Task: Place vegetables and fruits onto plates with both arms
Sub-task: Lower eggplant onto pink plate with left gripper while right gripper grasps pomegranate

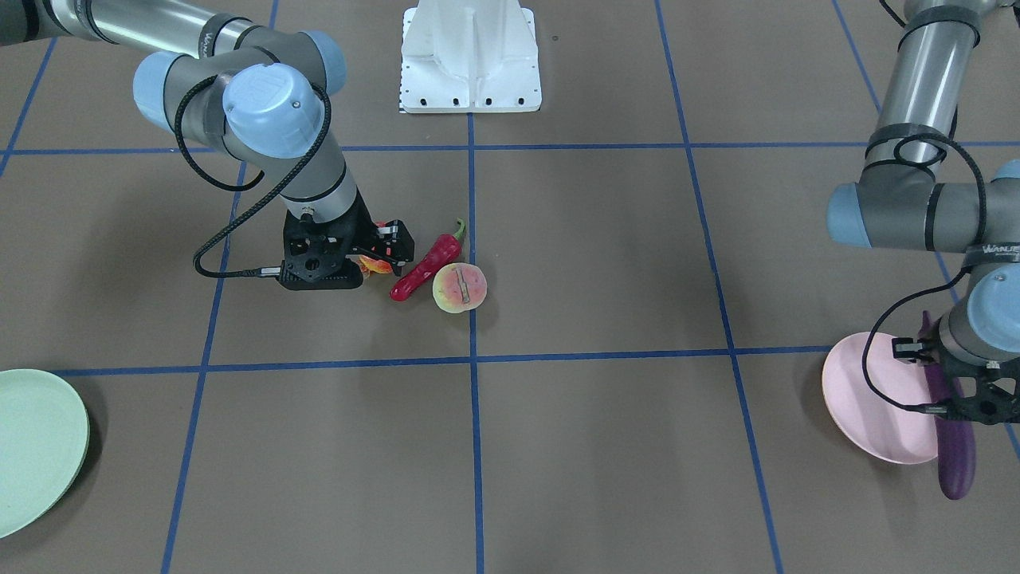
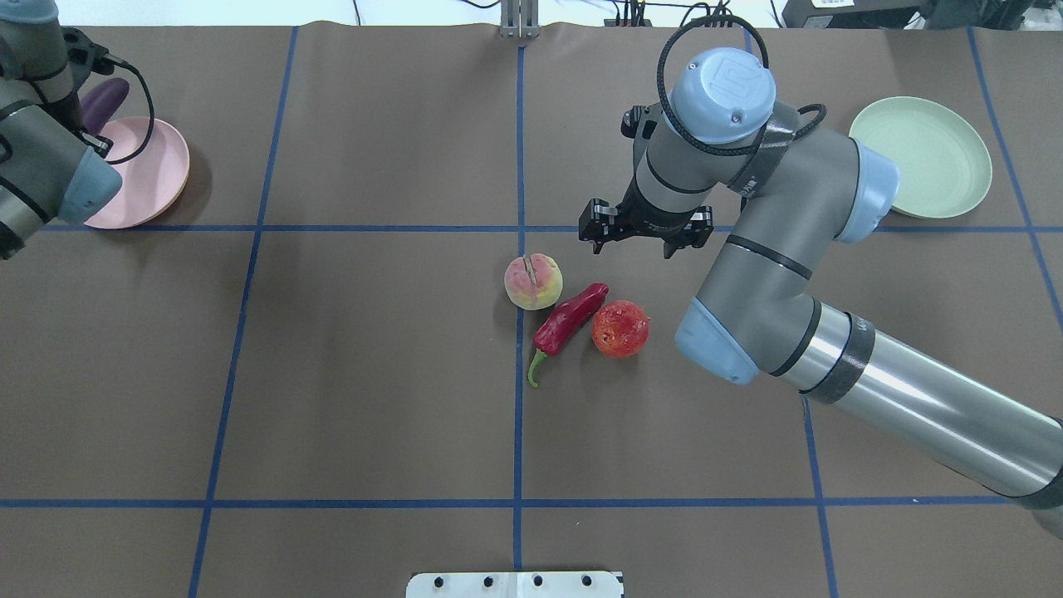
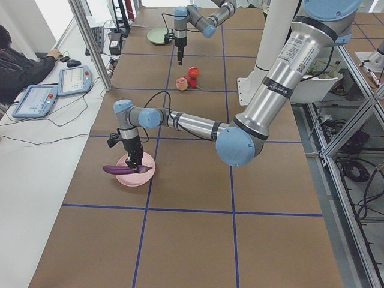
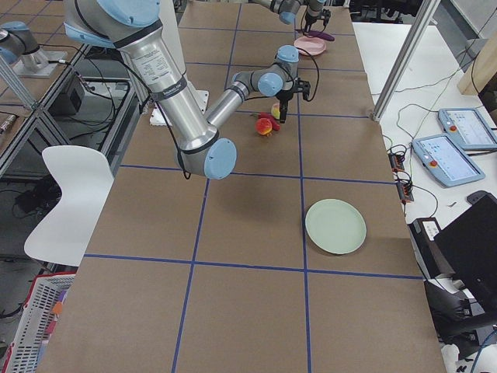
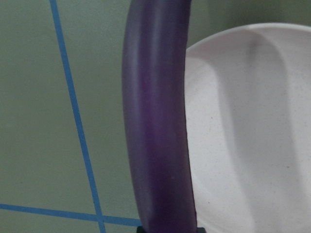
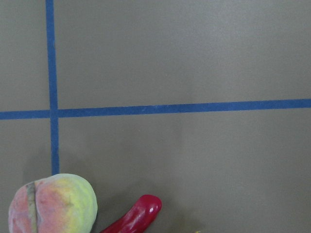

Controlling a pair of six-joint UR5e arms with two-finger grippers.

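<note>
You see the near arm's black left gripper (image 3: 134,161) holding a long glossy purple eggplant (image 3: 117,170) above a round pale pink plate (image 3: 144,176) near the table's operator-side edge. Toward the far end, the black right gripper (image 3: 179,59) hangs near 3 clustered items: a round yellow-pink peach (image 3: 181,84), a glossy red chili pepper (image 3: 193,83) and a round red-orange pomegranate (image 3: 193,72). A round mint green plate (image 3: 157,36) sits beyond them.

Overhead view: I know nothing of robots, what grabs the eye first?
The grey-metal right arm reaches over the middle of the brown table, beside a tight cluster: a round yellow-pink peach, a glossy red chili pepper and a round red-orange pomegranate. Far on the robot's left, the left gripper holds a long glossy purple eggplant at the edge of the pale pink round plate.
</note>
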